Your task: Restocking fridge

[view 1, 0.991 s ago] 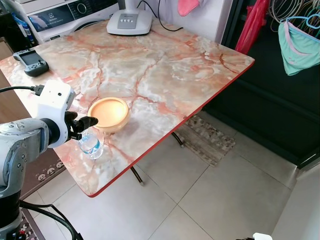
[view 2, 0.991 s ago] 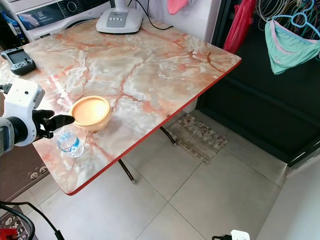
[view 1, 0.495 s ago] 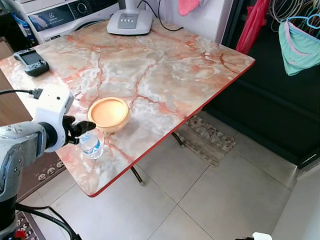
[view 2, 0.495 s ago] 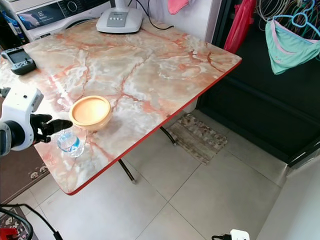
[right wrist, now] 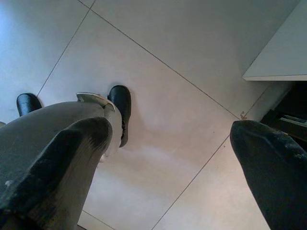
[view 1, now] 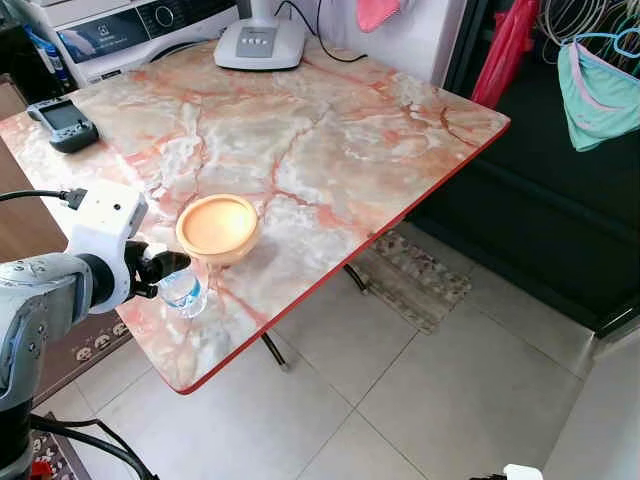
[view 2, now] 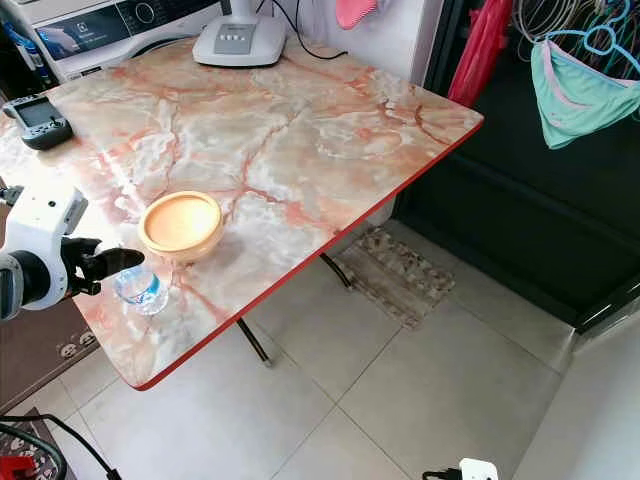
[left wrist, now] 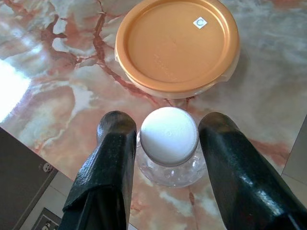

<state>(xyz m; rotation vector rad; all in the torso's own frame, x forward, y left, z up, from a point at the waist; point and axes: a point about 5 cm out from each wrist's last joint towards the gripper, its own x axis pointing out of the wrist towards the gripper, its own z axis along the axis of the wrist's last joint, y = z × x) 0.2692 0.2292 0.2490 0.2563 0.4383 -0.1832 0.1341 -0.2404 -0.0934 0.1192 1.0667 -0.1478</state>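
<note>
"Electrolux" on washing machine

Your left gripper has dropped lower and pulled back toward the table edge, its open fingers now straddling the water bottle.

Bottle top behind left gripper; controller screen too small.

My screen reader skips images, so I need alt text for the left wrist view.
The left gripper hangs open above a small clear water bottle with a white cap, one black finger on each side. Just beyond stands a round container with an orange lid, both on the marble-patterned table.
</note>
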